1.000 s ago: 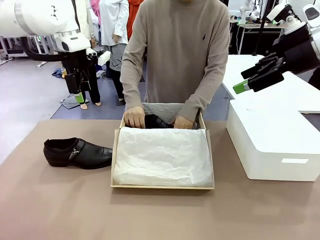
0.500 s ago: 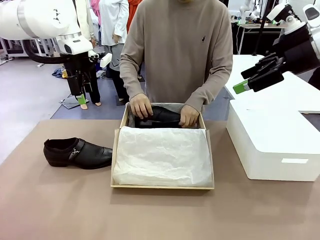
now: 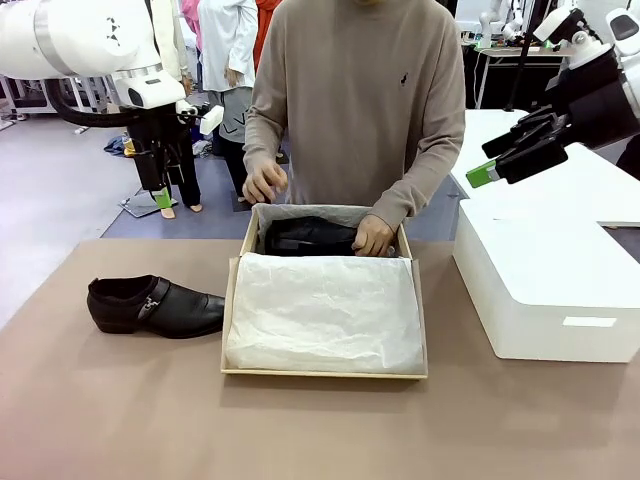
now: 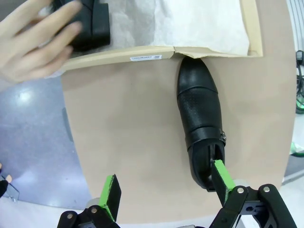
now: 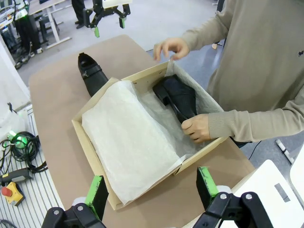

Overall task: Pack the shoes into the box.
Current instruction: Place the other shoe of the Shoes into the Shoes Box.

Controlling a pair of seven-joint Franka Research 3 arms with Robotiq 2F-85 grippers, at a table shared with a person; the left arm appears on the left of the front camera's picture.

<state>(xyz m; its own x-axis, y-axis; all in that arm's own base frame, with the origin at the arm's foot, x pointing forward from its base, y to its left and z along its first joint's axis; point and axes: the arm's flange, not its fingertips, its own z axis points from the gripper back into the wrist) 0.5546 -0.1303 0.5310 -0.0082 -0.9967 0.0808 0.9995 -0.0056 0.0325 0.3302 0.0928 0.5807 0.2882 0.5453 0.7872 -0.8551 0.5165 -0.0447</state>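
We take the step in hand to be fetching the loose shoe (image 3: 155, 305). It lies on the table (image 3: 120, 420) at nine o'clock of the box (image 3: 233, 320), with its toe touching the box's wall. The other shoe (image 3: 310, 235) lies inside the box at its twelve o'clock end, with the person's resting hand (image 3: 373, 238) on it and the lifted hand (image 3: 265, 182) just above the rim. The left gripper (image 4: 163, 171) hangs high at about ten o'clock of the box, jaws spread wide and empty. The right gripper (image 5: 149, 173) is likewise spread and empty, up over the white box (image 3: 545, 290) at three o'clock. We would bring the left jaws down across the loose shoe's width at the buckle strap (image 3: 150, 302) and close gently, since the shiny leather may slip. We would then lift straight up before swinging, so the toe does not drag the wall. We would set it on the tissue (image 3: 320, 310) toward six o'clock, only once both hands are out. How much depth the tissue hides, we cannot tell from here. Bare table lies open at six and nine o'clock of the box. The table's far edge runs close at twelve, and the white box just beside at three leaves little room there.
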